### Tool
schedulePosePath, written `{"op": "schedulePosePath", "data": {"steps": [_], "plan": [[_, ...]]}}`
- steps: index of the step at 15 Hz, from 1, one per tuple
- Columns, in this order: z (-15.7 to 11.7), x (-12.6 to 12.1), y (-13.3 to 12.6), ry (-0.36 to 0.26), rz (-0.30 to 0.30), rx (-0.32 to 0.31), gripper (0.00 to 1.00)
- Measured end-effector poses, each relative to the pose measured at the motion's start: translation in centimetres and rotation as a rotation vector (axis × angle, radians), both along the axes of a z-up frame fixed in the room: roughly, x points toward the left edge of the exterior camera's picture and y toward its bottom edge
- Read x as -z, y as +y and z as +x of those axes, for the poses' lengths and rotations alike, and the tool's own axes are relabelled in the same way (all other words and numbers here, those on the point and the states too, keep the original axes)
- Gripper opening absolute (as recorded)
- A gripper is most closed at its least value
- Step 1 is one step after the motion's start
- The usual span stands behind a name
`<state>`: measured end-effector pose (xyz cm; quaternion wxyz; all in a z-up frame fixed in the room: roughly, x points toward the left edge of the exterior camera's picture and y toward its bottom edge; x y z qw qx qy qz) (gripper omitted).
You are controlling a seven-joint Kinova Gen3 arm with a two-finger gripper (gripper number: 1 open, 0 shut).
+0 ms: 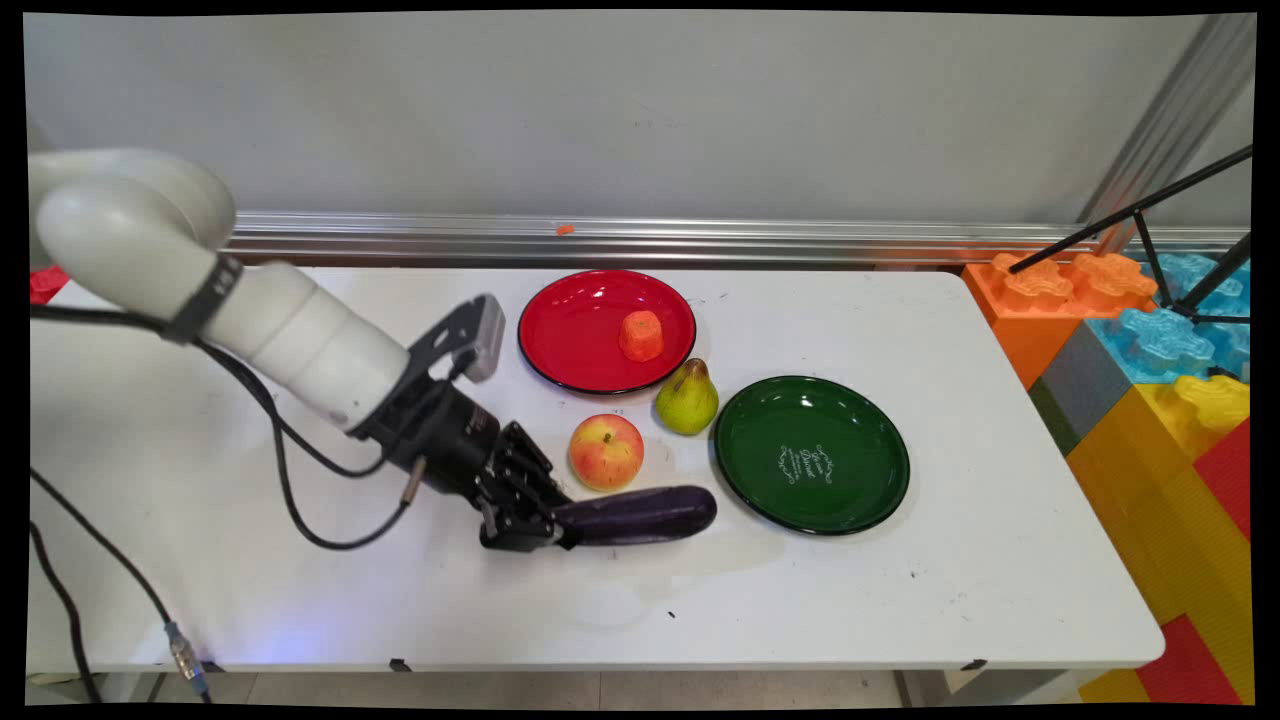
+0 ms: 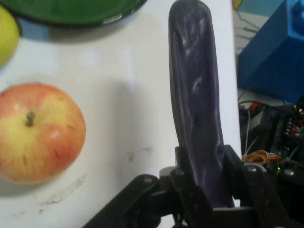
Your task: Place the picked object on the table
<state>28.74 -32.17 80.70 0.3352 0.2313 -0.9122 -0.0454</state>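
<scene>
Eggplant [image 1: 640, 514], dark purple, hangs above the white tabletop [image 1: 1000, 560] with its stem end pinched between the fingers of the end effector [image 1: 545, 525], which comes in low from nine o'clock. An apple [image 1: 606, 451] sits just beside it at twelve o'clock, a pear [image 1: 687, 399] farther back, a green plate [image 1: 811, 455] at two o'clock, and a red plate [image 1: 580, 330] holding an orange piece [image 1: 641, 336] beyond.

The main camera stood above the desk's [image 1: 900, 610] near side, looking down across it toward the rear wall. The hand camera looked along the pincer [image 2: 204, 190], close over the desk surface. Both views shared the aubergine [image 1: 640, 513] ahead of the pincer and the apple [image 1: 606, 451] beside it.
</scene>
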Motion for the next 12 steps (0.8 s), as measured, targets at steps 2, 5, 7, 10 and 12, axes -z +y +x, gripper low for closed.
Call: {"op": "schedulePosePath", "data": {"steps": [2, 5, 7, 10, 12], "plan": [[-0.3, 1.6, 0.3, -0.011, 0.009, -0.019, 0.0], [-0.4, 3.6, 0.6, -0.028, 0.021, -0.043, 0.0], [-0.4, 4.6, 0.8, -0.038, 0.024, -0.056, 0.0], [-0.5, 5.7, 0.9, -0.044, 0.021, -0.078, 0.0], [-0.6, 6.1, 0.9, -0.041, 0.018, -0.089, 0.0]]}}
